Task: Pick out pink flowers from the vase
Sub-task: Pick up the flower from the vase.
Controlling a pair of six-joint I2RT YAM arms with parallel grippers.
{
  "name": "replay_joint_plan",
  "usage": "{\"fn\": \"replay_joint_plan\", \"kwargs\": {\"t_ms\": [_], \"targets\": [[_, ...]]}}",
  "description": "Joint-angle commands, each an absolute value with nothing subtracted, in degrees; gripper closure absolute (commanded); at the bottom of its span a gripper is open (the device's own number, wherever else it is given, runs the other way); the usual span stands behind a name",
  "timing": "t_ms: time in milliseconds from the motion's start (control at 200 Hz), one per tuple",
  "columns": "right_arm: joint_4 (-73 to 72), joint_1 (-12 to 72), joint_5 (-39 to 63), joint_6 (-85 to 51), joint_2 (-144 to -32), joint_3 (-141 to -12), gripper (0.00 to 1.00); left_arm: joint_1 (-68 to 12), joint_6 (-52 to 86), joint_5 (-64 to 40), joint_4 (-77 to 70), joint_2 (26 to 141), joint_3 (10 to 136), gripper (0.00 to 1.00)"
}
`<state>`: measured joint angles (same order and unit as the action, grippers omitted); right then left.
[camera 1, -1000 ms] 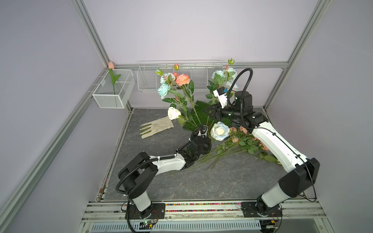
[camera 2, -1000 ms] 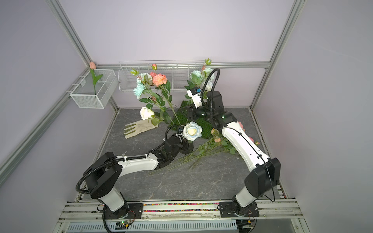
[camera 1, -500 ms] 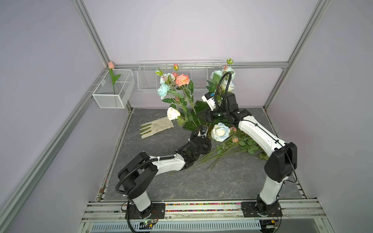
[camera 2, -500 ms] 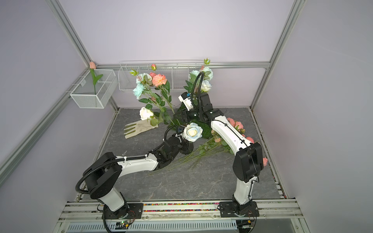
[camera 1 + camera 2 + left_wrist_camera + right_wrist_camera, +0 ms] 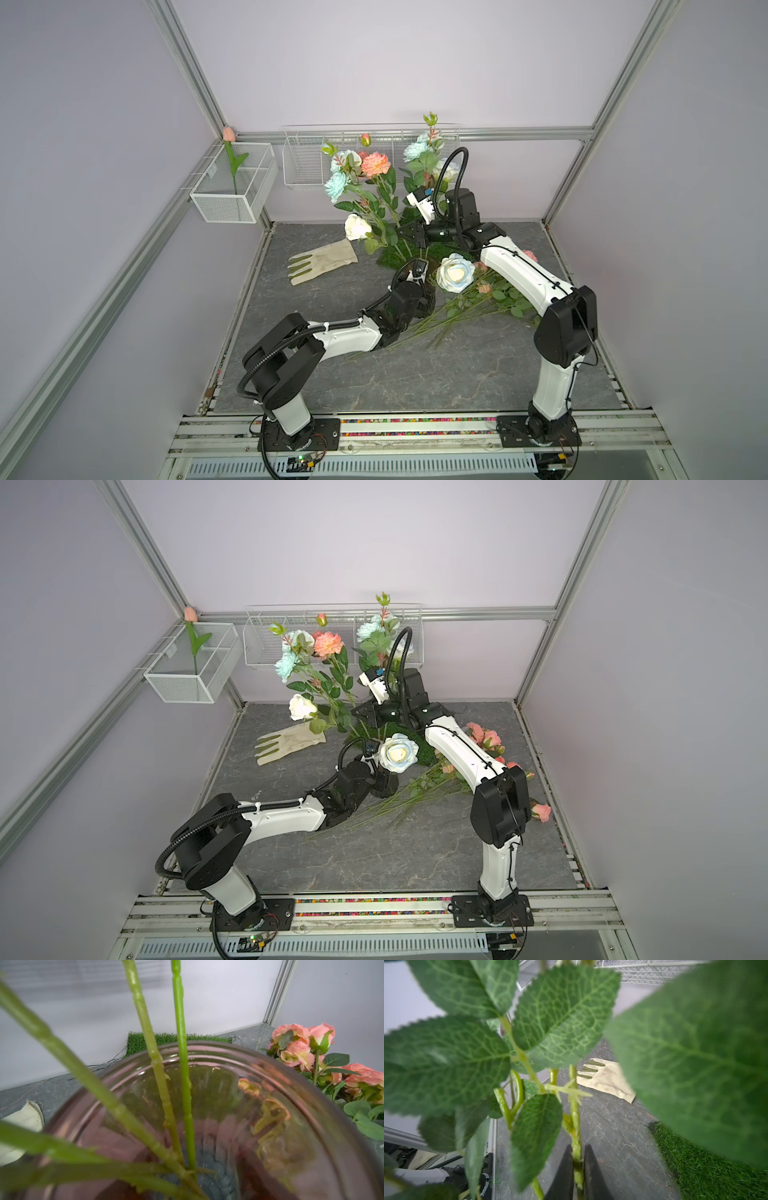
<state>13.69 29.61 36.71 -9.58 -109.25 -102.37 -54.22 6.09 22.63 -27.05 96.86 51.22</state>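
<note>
R fingers (image 5: 562, 1174) now nip stem (image 5: 576, 1126), vase (image 5: 291, 1086) w/ stems (image 5: 182, 1064)

The vase (image 5: 270, 1064) is looking brownish-pink and see-through. Beside it the pink flowers (image 5: 295, 1051) are glowing salmon (creamy centres). The leaves (image 5: 446, 1059) are showing dark green, pale-veined, the stem (image 5: 576, 1126) yellow-green, the glove (image 5: 324, 262) beige, the table (image 5: 415, 374) grey, marbled.

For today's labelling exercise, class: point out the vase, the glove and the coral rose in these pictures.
vase (image 5: 209, 1049), in the left wrist view, on its glass rim.
glove (image 5: 328, 264), in a top view, on the palm.
coral rose (image 5: 375, 164), in a top view, on the bloom's middle.
</note>
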Motion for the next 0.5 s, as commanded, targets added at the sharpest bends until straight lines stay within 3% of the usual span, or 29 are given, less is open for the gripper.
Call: {"fn": "replay_joint_plan", "kwargs": {"t_ms": [0, 315, 495], "targets": [[12.08, 30.15, 35.92, -10.14, -104.00, -101.20, 0.94, -55.23, 8.07, 19.30, -15.36, 99.86, 48.81, 1.00], [9.14, 30.12, 33.24, -9.24, -90.55, -97.62, 0.94, -55.13, 9.18, 21.17, -16.52, 101.00, 49.70, 1.00], [10.51, 29.41, 22.17, -4.63, -81.15, -95.14, 0.94, -54.76, 9.82, 21.14, -16.17, 100.90, 50.01, 1.00]]}}
